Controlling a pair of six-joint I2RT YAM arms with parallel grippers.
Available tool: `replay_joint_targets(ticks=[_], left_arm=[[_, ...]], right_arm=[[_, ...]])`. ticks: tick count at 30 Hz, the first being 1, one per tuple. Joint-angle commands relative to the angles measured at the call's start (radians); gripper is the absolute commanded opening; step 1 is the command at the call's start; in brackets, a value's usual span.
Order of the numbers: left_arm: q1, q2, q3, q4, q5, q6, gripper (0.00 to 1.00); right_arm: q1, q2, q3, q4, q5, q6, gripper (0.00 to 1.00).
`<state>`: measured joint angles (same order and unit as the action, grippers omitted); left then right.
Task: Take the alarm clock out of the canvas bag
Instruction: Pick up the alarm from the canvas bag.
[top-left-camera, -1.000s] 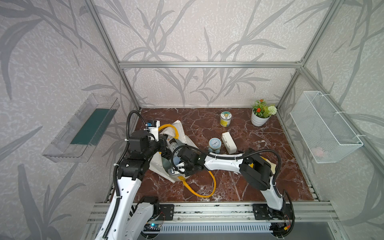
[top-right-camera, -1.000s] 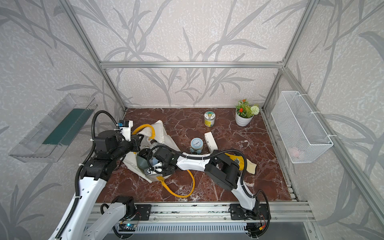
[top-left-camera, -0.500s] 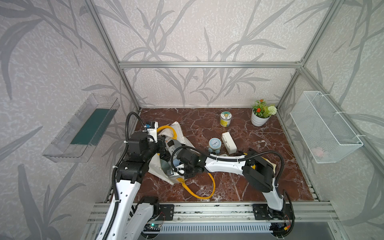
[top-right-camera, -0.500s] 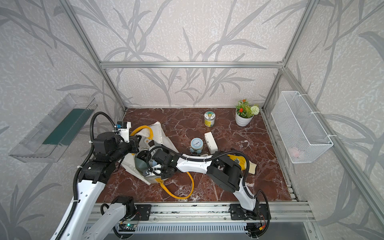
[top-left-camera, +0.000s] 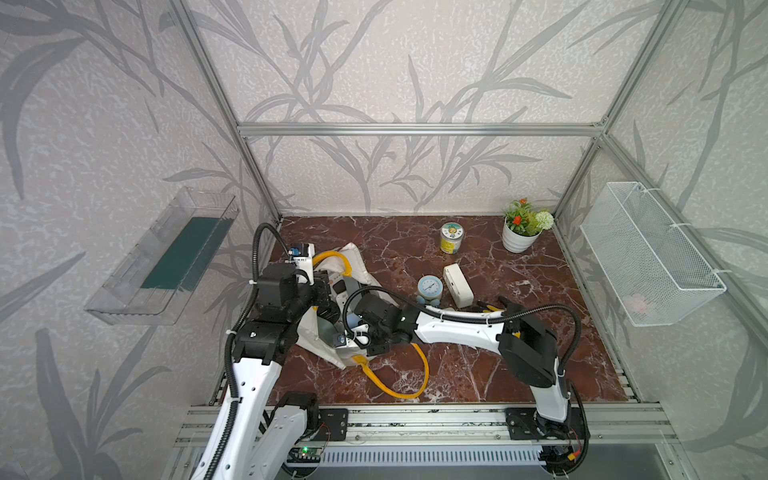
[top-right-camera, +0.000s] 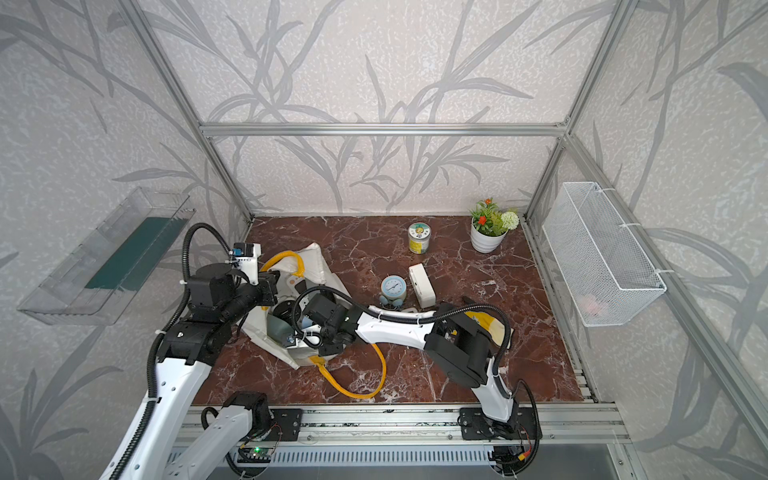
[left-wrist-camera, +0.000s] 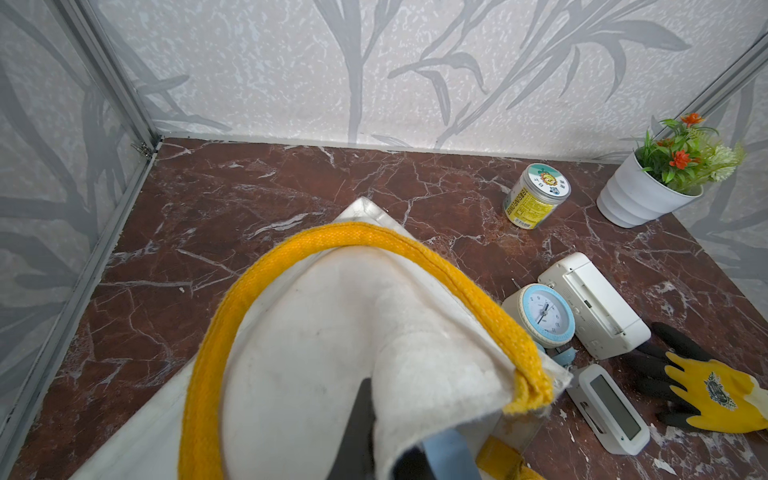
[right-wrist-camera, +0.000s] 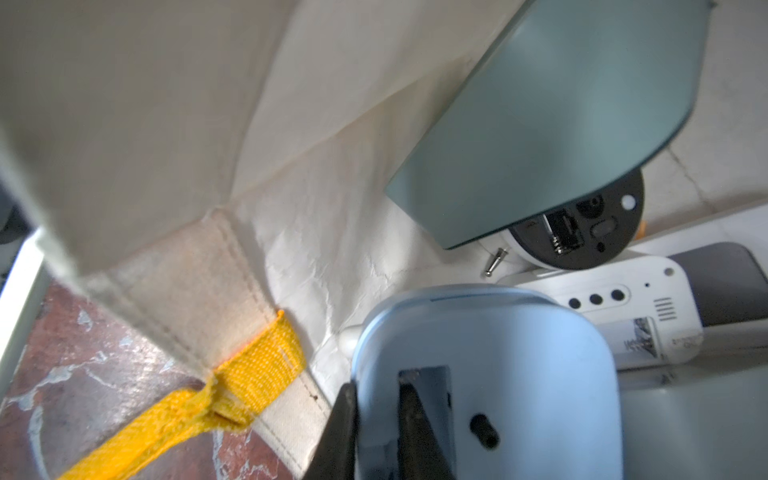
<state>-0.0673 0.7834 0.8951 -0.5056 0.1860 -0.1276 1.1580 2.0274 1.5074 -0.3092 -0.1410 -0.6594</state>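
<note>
A woven yellow strap (top-left-camera: 425, 372) loops over the veined red marble bench (top-left-camera: 478, 374). Behind it the off-white canvas bag (top-left-camera: 359, 262) lies slumped on its side, the left fingers (left-wrist-camera: 359, 424) clamped on its rim. Inside its mouth, the right fingers (right-wrist-camera: 413, 436) pinch the smooth, rounded pale-blue alarm clock (right-wrist-camera: 498, 353). Farther back stands a round blue-faced clock (top-left-camera: 428, 286).
</note>
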Motion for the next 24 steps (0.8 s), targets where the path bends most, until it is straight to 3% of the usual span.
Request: replay_joint_targets(ticks=[1,24], left_arm=[[0.003,0.001,0.038,-0.021,-0.042,0.02,0.0],[0.004,0.013,0.051,-0.076,-0.097,0.057,0.0]], right_arm=[[0.006,-0.079,-0.014,-0.011,-0.012,0.023,0.1],[0.004,-0.355,-0.102,-0.026,-0.03,0.127,0.1]])
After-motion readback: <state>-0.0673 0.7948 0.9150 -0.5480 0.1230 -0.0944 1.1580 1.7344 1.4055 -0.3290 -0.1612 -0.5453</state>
